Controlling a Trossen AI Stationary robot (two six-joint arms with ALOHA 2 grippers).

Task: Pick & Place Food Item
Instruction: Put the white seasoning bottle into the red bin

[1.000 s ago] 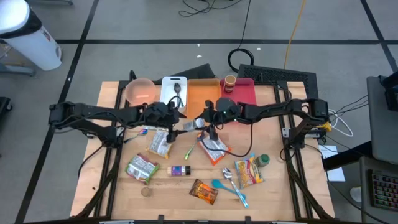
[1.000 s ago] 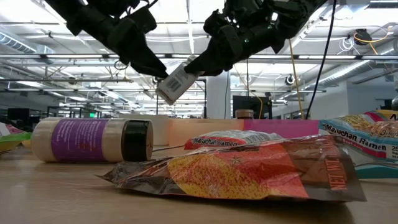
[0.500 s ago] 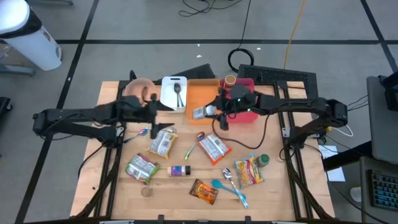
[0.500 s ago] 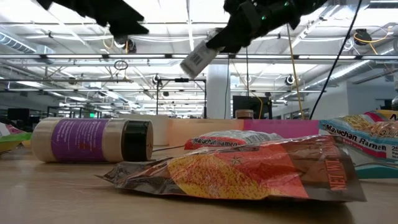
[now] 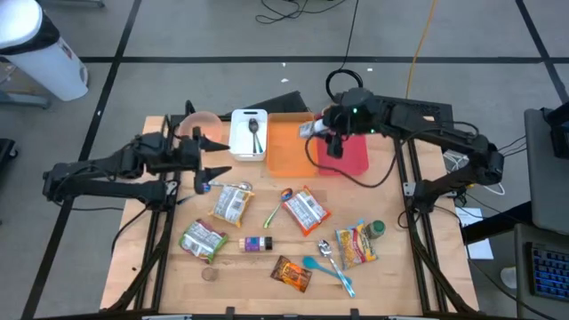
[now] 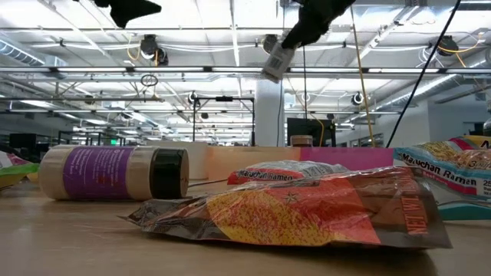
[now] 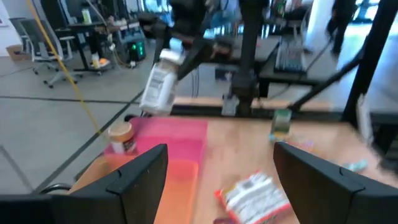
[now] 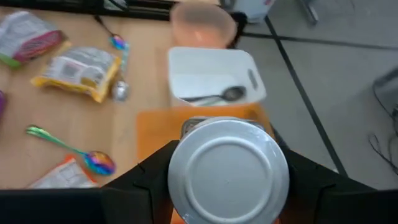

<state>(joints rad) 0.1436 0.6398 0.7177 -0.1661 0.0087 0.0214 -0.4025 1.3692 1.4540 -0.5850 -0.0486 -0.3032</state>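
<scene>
A small round can (image 5: 310, 130) with a white barcode label and a white cap hangs high over the orange tray (image 5: 286, 153), next to the pink tray (image 5: 353, 153). My right gripper (image 5: 322, 133) is shut on it. The low view shows the can (image 6: 275, 61) tilted below that gripper (image 6: 295, 37). My left gripper (image 5: 216, 157) stands open and level over the table's left part, pointing at the can (image 7: 159, 87) from a distance, with nothing between its fingers (image 7: 142, 175). My right gripper pinches the can's round side wall between its two fingers (image 8: 148, 182), one on each side, with the white cap (image 8: 227, 155) facing back along the fingers. The fingers come slanting down from the table's right. The can hangs tilted, lifted clear above the orange tray.
A white tray (image 5: 238, 142) holding a spoon and a pink bowl (image 5: 199, 126) stand at the far left. Snack packets (image 5: 305, 212), ramen packs (image 5: 356, 245), a purple bottle (image 6: 115, 173), spoons (image 5: 329, 263) and a brown cup (image 5: 329, 117) lie around the table's middle and near part.
My right gripper has risen and carried the can from over the table's middle toward the far right, to above the orange tray. My left gripper has drawn away from the can toward the table's left edge and risen, tipping up to level.
</scene>
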